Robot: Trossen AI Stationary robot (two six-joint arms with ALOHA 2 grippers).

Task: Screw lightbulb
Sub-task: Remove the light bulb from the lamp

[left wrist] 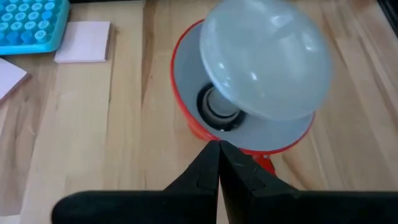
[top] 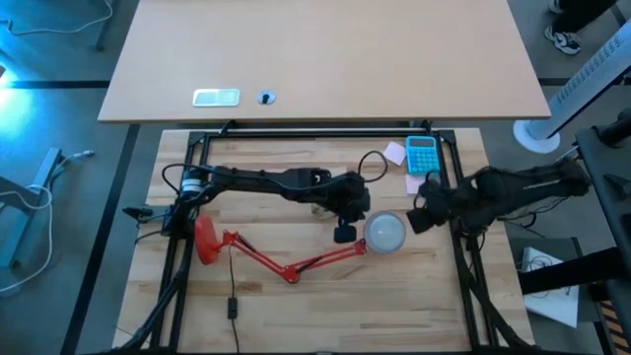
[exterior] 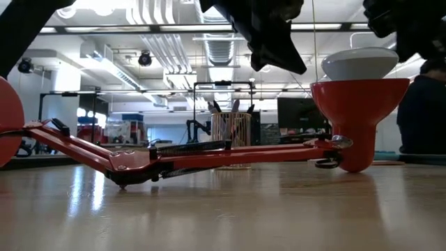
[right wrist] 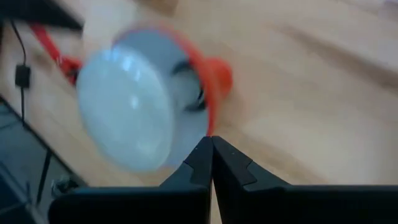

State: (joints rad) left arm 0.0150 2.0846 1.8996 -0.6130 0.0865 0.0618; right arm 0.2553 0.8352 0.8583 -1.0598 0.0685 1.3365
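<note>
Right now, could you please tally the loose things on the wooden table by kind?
Lamp: 1
Bulb: 1
Calculator: 1
Pink notes: 2
Pen holder: 1
Total: 6

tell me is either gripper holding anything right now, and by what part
Nothing is held. The left gripper and right gripper are both shut on nothing, beside the lamp shade; the lightbulb sits in it, ungripped.
</note>
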